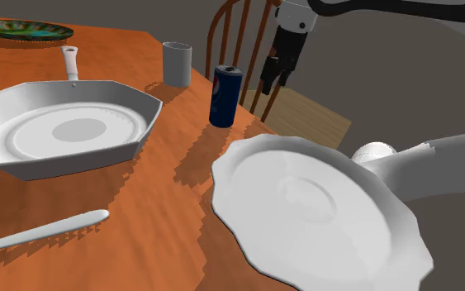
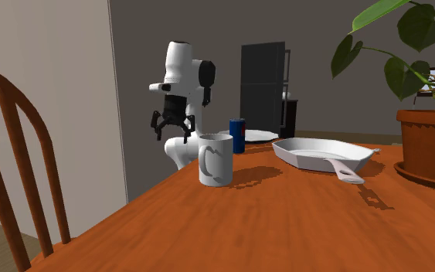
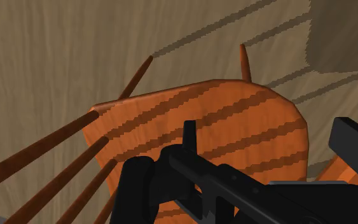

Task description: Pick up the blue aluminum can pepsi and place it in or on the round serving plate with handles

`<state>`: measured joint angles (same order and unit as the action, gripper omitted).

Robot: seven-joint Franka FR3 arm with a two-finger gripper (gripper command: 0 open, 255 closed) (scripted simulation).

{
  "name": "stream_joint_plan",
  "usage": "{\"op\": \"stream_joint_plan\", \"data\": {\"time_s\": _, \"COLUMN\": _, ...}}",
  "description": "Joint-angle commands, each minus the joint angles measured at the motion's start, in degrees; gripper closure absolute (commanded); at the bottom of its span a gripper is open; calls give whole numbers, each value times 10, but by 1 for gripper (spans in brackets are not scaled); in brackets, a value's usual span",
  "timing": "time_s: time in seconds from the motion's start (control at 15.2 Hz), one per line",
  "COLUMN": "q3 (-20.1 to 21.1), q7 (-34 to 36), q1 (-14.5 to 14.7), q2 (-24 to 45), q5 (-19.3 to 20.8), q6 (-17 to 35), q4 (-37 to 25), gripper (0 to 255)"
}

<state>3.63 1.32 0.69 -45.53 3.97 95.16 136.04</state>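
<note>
The dark blue can [image 1: 225, 97] stands upright near the table's far edge, beside a grey mug [image 1: 177, 64]. My black gripper [image 1: 275, 85] hangs open and empty in the air off the table edge, to the can's right in the shoulder view and apart from it. In the second exterior view the gripper [image 2: 175, 133] is left of the can [image 2: 237, 135], fingers spread. The white round plate with a wavy rim [image 1: 321, 211] lies nearest the stand, just this side of the can. Under the hand, the wrist view looks down on a wooden chair seat [image 3: 203, 124].
A white angular pan [image 1: 65, 128] with a handle lies at the shoulder view's left, a white utensil [image 1: 45, 231] in front of it. A green patterned dish [image 1: 24, 31] sits far back. A wooden chair [image 1: 247, 33] stands under the gripper. A potted plant [image 2: 428, 131] stands on the table.
</note>
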Motion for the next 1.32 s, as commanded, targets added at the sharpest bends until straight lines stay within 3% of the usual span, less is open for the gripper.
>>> {"op": "stream_joint_plan", "data": {"time_s": 0.0, "q3": 0, "q7": 0, "q1": 0, "q2": 0, "q5": 0, "q6": 0, "q4": 0, "gripper": 0}}
{"op": "stream_joint_plan", "data": {"time_s": 0.66, "q3": 100, "q7": 134, "q1": 27, "q2": 68, "q5": -90, "q6": -91, "q4": -136, "gripper": 0}}
{"op": "stream_joint_plan", "data": {"time_s": 1.25, "q3": 187, "q7": 268, "q1": 32, "q2": 179, "q5": -143, "q6": -159, "q4": -312, "gripper": 0}}
